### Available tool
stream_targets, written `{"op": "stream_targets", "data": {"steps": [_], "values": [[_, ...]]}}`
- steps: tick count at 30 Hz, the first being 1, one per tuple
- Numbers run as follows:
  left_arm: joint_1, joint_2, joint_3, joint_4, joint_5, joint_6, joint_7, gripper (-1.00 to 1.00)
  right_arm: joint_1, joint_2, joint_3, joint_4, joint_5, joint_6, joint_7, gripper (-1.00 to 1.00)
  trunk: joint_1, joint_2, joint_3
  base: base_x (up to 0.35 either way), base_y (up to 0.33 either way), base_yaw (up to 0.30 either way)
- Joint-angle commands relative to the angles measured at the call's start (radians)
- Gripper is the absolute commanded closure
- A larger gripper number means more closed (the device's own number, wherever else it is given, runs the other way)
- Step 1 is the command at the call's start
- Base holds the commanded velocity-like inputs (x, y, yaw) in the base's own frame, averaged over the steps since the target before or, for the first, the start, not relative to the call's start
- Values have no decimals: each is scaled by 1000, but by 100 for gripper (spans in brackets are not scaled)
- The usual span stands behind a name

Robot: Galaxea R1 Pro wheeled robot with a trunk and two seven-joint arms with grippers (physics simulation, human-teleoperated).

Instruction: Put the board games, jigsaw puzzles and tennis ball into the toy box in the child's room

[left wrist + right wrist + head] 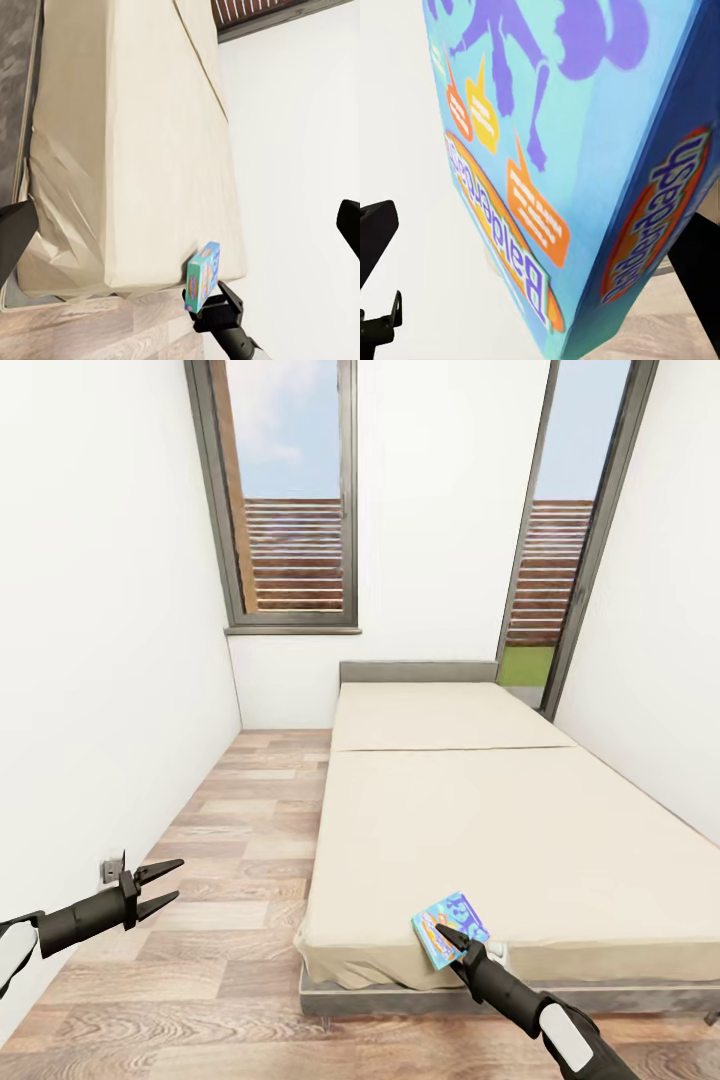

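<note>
While the left gripper (168, 885) hangs over the wood floor (240, 830) with fingers spread and empty, the right gripper (447, 937) is open around a light blue board game (450, 927) at the bed's (480, 810) near corner; its edge lettering seems to read "Balderdash".

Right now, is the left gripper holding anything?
No, in the head view the left gripper hangs open and empty over the wood floor, while the right gripper is open around the light blue board game.
</note>
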Motion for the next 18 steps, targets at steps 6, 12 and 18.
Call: {"op": "stream_targets", "data": {"steps": [6,12,18], "values": [[-1,0,1,1,-1,4,-3,-100,-26,1,-4,0,-18,1,0,-100,0,0,-1,11,0,0],[-1,0,1,1,-1,4,-3,-100,-26,1,-4,0,-18,1,-1,-100,0,0,-1,2,0,0],[-1,0,1,1,-1,4,-3,-100,-26,1,-4,0,-18,2,-1,100,0,0,-1,0,0,0]]}}
